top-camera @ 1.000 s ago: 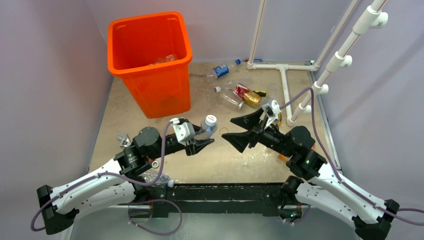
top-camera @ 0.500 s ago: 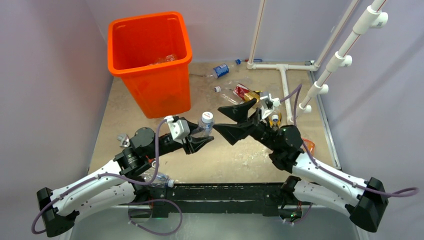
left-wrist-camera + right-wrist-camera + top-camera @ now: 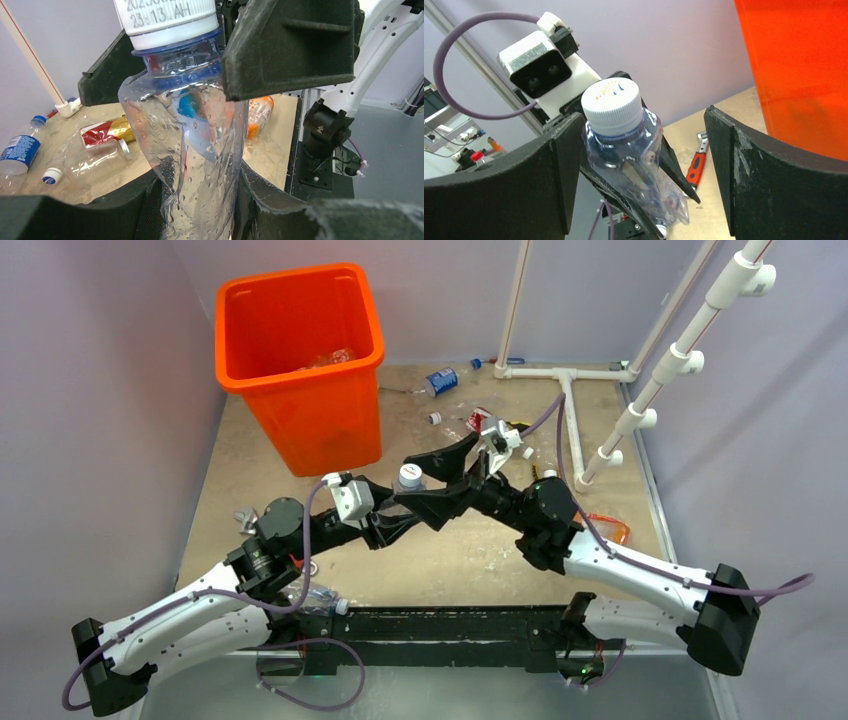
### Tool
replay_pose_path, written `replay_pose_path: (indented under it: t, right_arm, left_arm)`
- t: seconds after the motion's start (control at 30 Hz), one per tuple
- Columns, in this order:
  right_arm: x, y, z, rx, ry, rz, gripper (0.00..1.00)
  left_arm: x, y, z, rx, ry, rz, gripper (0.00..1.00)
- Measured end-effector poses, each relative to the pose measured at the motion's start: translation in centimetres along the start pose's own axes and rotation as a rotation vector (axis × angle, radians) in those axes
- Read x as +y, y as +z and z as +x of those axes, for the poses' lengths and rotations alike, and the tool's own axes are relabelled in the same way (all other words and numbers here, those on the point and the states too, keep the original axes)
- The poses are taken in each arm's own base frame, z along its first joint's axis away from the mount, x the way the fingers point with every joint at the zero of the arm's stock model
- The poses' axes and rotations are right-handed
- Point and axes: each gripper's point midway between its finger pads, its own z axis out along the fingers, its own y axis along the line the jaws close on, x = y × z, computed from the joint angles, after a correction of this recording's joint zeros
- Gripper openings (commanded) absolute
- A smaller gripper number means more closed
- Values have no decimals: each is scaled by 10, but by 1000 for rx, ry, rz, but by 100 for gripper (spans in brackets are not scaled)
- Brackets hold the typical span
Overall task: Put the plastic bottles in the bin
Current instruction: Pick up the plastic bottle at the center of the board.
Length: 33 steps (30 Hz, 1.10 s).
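My left gripper (image 3: 398, 512) is shut on a crushed clear plastic bottle (image 3: 408, 480) with a white cap, held upright over the table's middle. The flattened body (image 3: 195, 145) is pinched between the left gripper's (image 3: 200, 212) pads. My right gripper (image 3: 418, 483) stands open around the bottle's top. In the right wrist view the cap (image 3: 613, 102) sits close to one finger (image 3: 529, 175), with a wide gap to the other (image 3: 764, 170). The orange bin (image 3: 232, 340) stands at the back left with bottles inside (image 3: 330, 359).
More bottles lie at the back right: a blue-labelled one (image 3: 440, 380), a clear one (image 3: 455, 427), a red-labelled one (image 3: 484, 421). An orange-tinted bottle (image 3: 606, 530) lies right of the right arm. A red-handled wrench (image 3: 696, 167) lies near the bin. A white pipe frame (image 3: 570, 390) stands at the right.
My right arm has swung left and its open jaws now straddle the top of the held bottle. The left gripper has drifted slightly left with the bottle still in it.
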Motion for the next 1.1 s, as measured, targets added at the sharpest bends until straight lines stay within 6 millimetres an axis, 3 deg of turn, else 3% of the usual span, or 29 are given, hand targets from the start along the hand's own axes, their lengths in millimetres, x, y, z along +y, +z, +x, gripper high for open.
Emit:
replay_pose_path:
  t: [0.13,0.27,0.3,0.37,0.43,0.53,0.57,0.67,0.77,1.0,1.1]
  right_arm:
    - [2,7,4,22,-8,-7,84]
    - [4,12,7,41,-14,-24,63]
    - [6,13,7,46,-12,-31,52]
    - [9,15,8,55,-13,-45,41]
    - [10,16,9,60,-21,-49,35]
    - [10,15,9,68,-29,-46,30]
    - [10,15,9,71,-34,-43,29]
    - [9,14,0,75,-78,-12,26]
    - [14,21,-28,41,-151,9,23]
    - [37,40,-154,-220,-354,106,23]
    - [35,49,-187,-308,-420,166,23]
  left_arm:
    - [0,0,0,0,0,0,15]
    - [0,-1,-1,-4,1,-2,15]
    - [0,-1,-1,-4,-1,-4,15]
    - [3,-2,-1,-5,-2,-17,18]
    - [3,-3,-2,-6,-4,-17,31]
    - [3,-5,-1,-1,-5,-21,71]
    - [3,-5,-1,-1,-7,-23,80]
    - [7,-6,-5,-14,-10,-48,96]
    - [13,-11,-12,-38,-18,-89,99]
    - [29,-30,-37,-141,-15,-204,99]
    - [37,-34,-44,-167,-16,-253,97]
